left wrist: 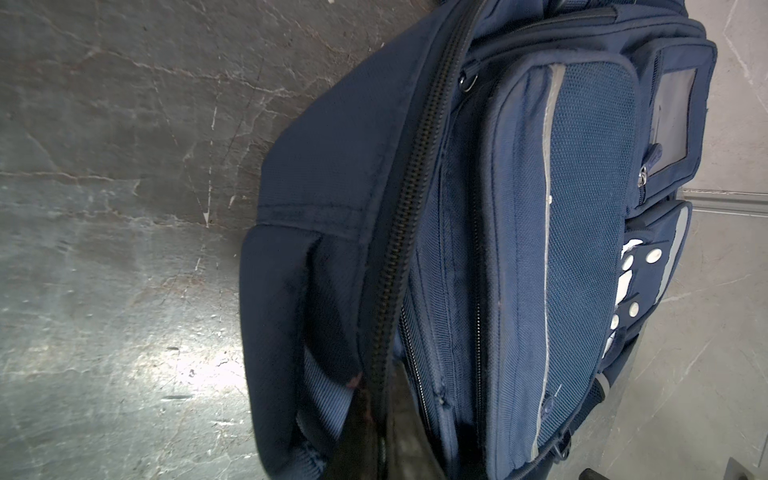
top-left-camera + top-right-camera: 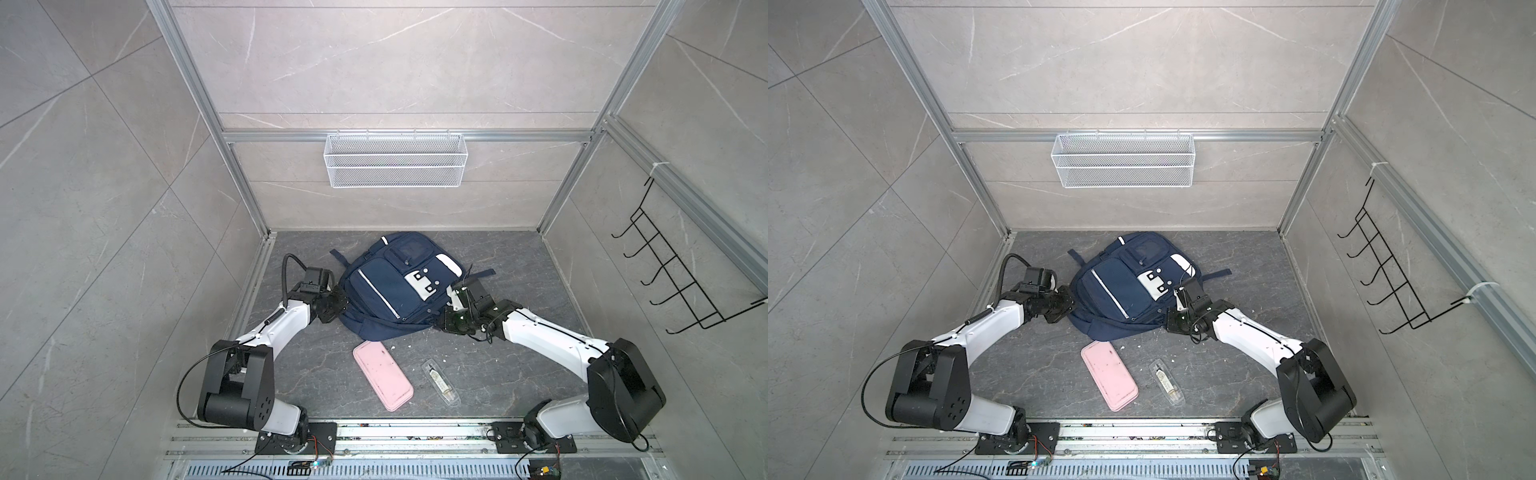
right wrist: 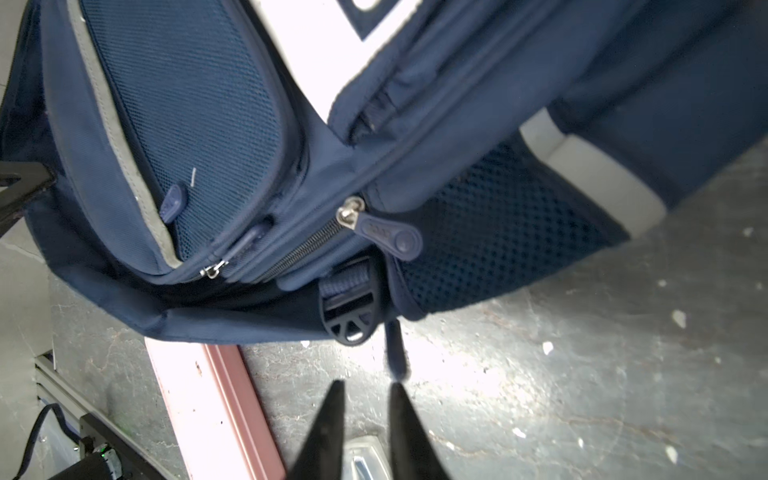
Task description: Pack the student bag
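The student bag [image 2: 395, 286] [image 2: 1121, 286] lies flat on the dark floor, front pockets up, navy with a white patch and silver stripes. My left gripper [image 2: 338, 305] [image 2: 1069, 305] [image 1: 382, 390] is shut on the bag's black main zipper band [image 1: 399, 232] at its left edge. My right gripper [image 2: 441, 322] [image 2: 1167, 322] [image 3: 368, 386] stands open just off the bag's near right corner, nothing between its fingers. A thin dark strap end [image 3: 394, 349] touches one fingertip. In the right wrist view, a zipper pull [image 3: 386, 237] and a strap buckle [image 3: 351, 309] lie ahead on the bag [image 3: 187, 104].
A pink flat case [image 2: 382, 376] [image 2: 1109, 376] [image 3: 187, 395] and a clear plastic packet [image 2: 441, 382] [image 2: 1167, 382] lie on the floor in front of the bag. A white mesh basket [image 2: 395, 160] hangs on the back wall, a black hook rack [image 2: 681, 274] on the right wall.
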